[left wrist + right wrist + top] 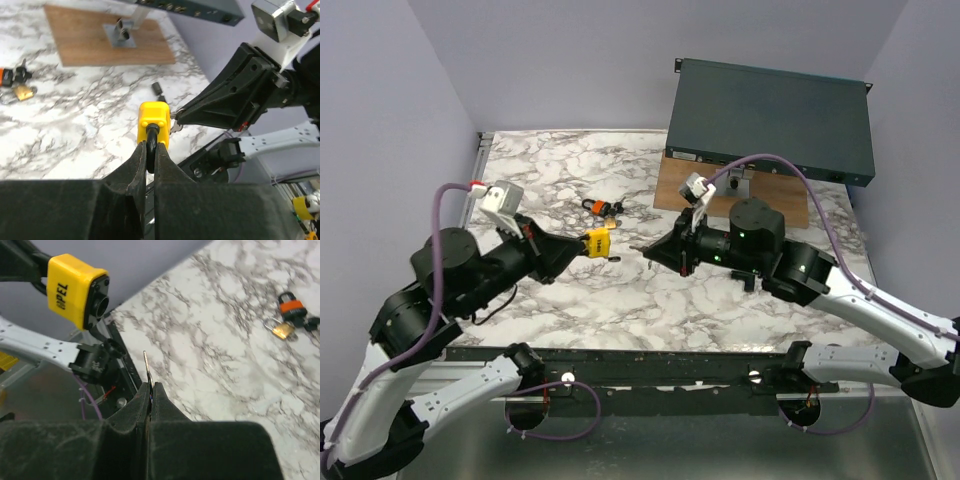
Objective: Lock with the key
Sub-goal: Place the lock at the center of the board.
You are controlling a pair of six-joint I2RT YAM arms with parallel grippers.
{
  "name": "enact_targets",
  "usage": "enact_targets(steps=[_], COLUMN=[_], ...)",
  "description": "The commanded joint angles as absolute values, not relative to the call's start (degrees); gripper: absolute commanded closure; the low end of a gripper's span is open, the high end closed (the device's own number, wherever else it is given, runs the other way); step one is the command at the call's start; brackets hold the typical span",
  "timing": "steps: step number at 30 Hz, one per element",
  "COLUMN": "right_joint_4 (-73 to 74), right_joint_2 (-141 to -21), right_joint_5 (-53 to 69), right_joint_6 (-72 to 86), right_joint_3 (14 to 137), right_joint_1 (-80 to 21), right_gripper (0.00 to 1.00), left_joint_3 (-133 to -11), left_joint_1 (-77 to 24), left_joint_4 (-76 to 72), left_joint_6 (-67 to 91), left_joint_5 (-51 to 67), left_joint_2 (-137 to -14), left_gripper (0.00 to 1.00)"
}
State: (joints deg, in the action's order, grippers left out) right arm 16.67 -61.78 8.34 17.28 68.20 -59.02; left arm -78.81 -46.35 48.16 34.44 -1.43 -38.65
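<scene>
L gripper [150, 146] sits nearest the lens in the L wrist view: fingers [134, 170] nearly closed, pinched on the black shackle of the yellow padlock [153, 120]. Lock body sticks out past the fingertips, held off the marble table [570, 300]. From above, the L gripper [570, 250] carries the yellow padlock [597, 242] over the table's mid area, left of centre.

R gripper [150, 387] is also pinched tight, on a thin metal key [146, 367] w/ the blade poking out past the tips. In the R wrist view the yellow padlock [75, 287] shows its black keyhole end toward the key. The blade tip is below and right of that hole, close but not in it. From above, the R gripper [655, 252] points left at the lock, w/ a small gap btwn them.

On the table farther back: an orange padlock [592, 205] and just beside it a small brass padlock [283, 330], both lying flat. Far right, a wooden board [672, 190] w/ a metal bracket [735, 183] on it. A dark equipment box [770, 115] overhangs the board's far edge.
</scene>
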Motion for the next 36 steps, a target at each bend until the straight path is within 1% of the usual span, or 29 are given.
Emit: enact_targets(steps=[1, 5, 7, 11, 15, 16, 20, 26, 31, 36], right_joint_4=[19.3, 17.6, 16.7, 15.2, 11.5, 10.8, 10.6, 7.7, 5.3, 4.2], right_joint_2=[-64.9, -67.8, -69.4, -73.2, -79.9, -81.9, -92.4, -110.3, -123.0, -131.2], right_joint_5=[5.1, 6.3, 6.2, 3.9, 9.0, 9.6, 7.5, 10.4, 11.8, 13.2], right_joint_6=[20.1, 23.3, 24.6, 26.2, 27.5, 27.9, 26.6, 26.4, 26.0, 27.8], right_joint_3=[65.3, 62.2, 60.6, 59.2, 60.6, 61.8, 70.0, 83.9, 95.8, 105.4], right_joint_1=[-55.2, -51.2, -49.1, -47.9, -48.0, -48.3, -51.5, -52.5, -53.9, -55.2], right_gripper=[0.99, 0.99, 0.99, 0.99, 0.99, 0.99, 0.99, 0.99, 0.99, 0.99], left_joint_3=[-72.0, -60.3, -54.3, -44.9, -38.8, -37.6, -31.4, -24.1, -22.9, -20.9], left_joint_1=[-38.2, -27.9, -24.7, -20.4, -14.2, -11.6, 0.9, 15.1, 20.5, 22.8], left_joint_4=[43.6, 33.7, 28.1, 21.1, 21.4, 21.8, 19.1, 13.7, 12.6, 10.2], left_joint_6=[39.6, 43.6, 46.0, 49.8, 51.4, 51.7, 53.1, 55.2, 54.1, 54.8], left_joint_5=[5.8, 19.2, 22.6, 24.2, 18.7, 17.2, 17.3, 16.8, 16.4, 15.6], left_joint_2=[-40.2, -39.6, -39.3, -40.0, -38.3, -37.6, -36.4, -35.6, -40.9, -45.4], left_gripper=[1.0, 1.0, 1.0, 1.0, 1.0, 1.0, 1.0, 1.0, 1.0, 1.0])
